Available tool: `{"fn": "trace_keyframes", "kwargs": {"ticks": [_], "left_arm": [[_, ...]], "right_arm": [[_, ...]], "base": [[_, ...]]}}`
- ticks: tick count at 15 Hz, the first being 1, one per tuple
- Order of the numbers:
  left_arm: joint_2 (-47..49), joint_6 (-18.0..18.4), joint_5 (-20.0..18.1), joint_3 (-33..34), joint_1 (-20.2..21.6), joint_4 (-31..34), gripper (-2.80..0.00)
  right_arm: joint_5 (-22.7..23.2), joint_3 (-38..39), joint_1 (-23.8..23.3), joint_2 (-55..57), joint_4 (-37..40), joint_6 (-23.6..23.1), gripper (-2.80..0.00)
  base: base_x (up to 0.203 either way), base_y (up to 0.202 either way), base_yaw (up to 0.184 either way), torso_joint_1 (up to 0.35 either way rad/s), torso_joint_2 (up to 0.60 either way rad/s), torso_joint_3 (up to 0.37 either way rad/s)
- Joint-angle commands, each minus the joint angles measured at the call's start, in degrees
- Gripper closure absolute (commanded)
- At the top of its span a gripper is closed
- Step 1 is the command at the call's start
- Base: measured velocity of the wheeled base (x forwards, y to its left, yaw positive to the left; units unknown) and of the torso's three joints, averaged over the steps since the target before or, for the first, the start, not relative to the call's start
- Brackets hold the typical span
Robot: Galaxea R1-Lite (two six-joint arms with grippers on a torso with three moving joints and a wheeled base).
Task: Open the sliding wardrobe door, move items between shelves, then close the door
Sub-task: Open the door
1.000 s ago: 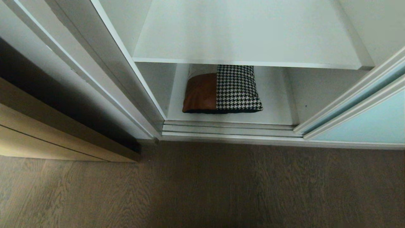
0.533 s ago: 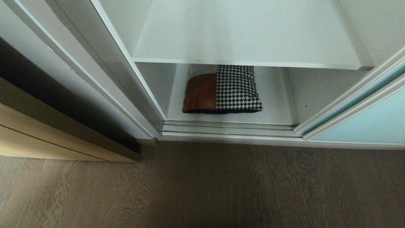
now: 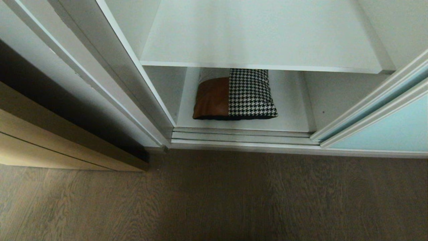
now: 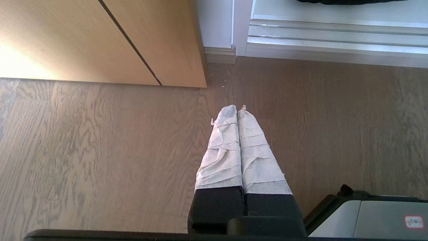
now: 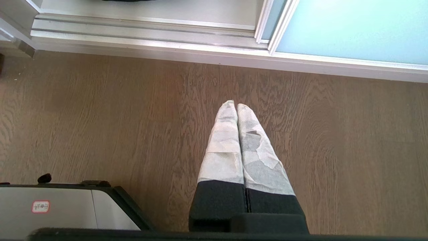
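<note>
Nothing in the head view has shifted over the last second: the patchwork cushion, the shelves and the door all sit where they were. Seen from its wrist camera, the left gripper point(image 4: 236, 108) has its two tape-wrapped fingers point(image 4: 222, 147) pressed together, holding nothing, and it hangs over the wood-grain floor point(image 4: 100, 140) near the corner of a tan wooden panel point(image 4: 100, 36). The right gripper point(image 5: 236, 105) is likewise closed and empty, its wrapped fingers point(image 5: 223, 147) touching along their length above the floor, short of the silver bottom track point(image 5: 143, 33). Neither arm shows in the head view. Beyond the track, the wardrobe compartment stands open. The cushion lies on the lower shelf point(image 3: 291, 110), close to its front edge and left of centre, with a rust-brown piece on the left, a black-and-white houndstooth piece on the right and black fabric underneath. The upper shelf point(image 3: 260, 36) above it carries nothing. The sliding wardrobe door point(image 3: 394, 129), frosted pale aqua glass in a slim white frame, is pushed off to the right.
</note>
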Motion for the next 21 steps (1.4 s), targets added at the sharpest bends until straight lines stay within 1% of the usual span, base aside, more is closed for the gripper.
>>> {"fn": "trace_keyframes", "kwargs": {"ticks": [1, 21], "left_arm": [[0.2, -0.1, 0.0, 0.1, 0.1, 0.1, 0.0], [0.2, -0.1, 0.0, 0.1, 0.0, 0.1, 0.0]], "right_arm": [[0.0, 0.1, 0.0, 0.0, 0.0, 0.0, 0.0], [0.0, 0.1, 0.0, 0.0, 0.0, 0.0, 0.0]], "base": [[0.0, 0.0, 0.0, 0.0, 0.0, 0.0], [0.0, 0.0, 0.0, 0.0, 0.0, 0.0]]}}
